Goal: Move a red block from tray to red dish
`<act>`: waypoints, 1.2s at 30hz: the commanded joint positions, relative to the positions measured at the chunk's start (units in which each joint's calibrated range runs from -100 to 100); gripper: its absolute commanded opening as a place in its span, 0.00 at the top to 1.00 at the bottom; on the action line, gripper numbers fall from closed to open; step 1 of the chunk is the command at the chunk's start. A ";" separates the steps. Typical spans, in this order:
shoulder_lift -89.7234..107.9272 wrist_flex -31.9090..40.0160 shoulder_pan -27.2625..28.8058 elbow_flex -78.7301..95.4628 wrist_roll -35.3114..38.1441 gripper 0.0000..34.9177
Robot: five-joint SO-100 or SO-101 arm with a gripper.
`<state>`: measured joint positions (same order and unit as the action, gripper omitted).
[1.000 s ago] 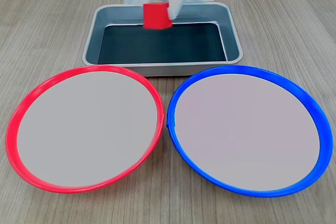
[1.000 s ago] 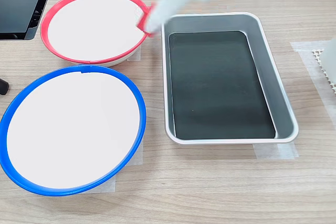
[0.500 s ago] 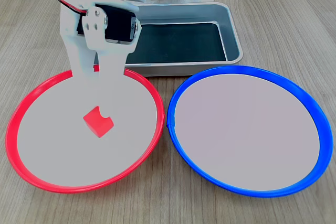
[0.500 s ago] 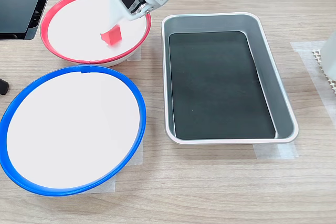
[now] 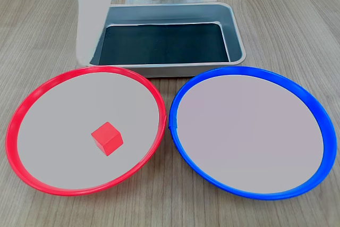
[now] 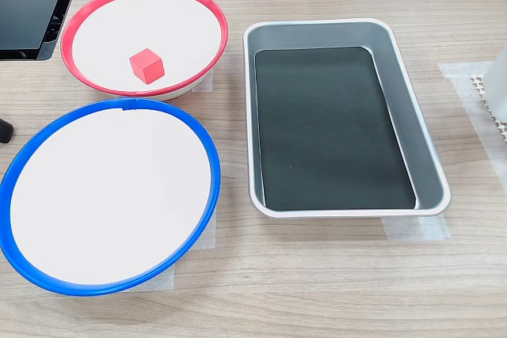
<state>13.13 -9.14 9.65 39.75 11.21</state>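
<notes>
Resting corner-forward in the red dish [image 5: 21,118]: the red block [image 5: 107,138].

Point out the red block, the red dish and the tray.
red block [image 5: 107,138], first exterior view, on its top face.
red dish [image 5: 32,98], first exterior view, on its red rim.
tray [image 6: 424,165], second exterior view, on its side wall.

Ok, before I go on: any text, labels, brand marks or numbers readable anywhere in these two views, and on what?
None: no readable text, number or sign in either exterior view.
red block: plain faces.
red dish and blue dish: unmarked.
tray: no stamp or label visible.
Dark object at the second exterior view's left edge: no lettering visible.
</notes>
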 commanded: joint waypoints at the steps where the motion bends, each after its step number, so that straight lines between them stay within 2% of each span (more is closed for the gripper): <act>1: 20.77 3.07 -2.45 18.01 -14.26 1.00; 3: 30.75 0.34 -4.23 26.84 -16.36 1.00; 7: 50.88 -11.54 -7.15 42.05 -16.90 1.00; 13: 74.16 -23.92 -5.93 59.53 -15.09 1.00; 17: 84.91 -37.13 -5.08 60.25 -15.38 1.00; 36: 85.93 -38.29 -5.27 60.25 -14.99 0.99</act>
<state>98.81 -47.31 4.34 100.00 -3.98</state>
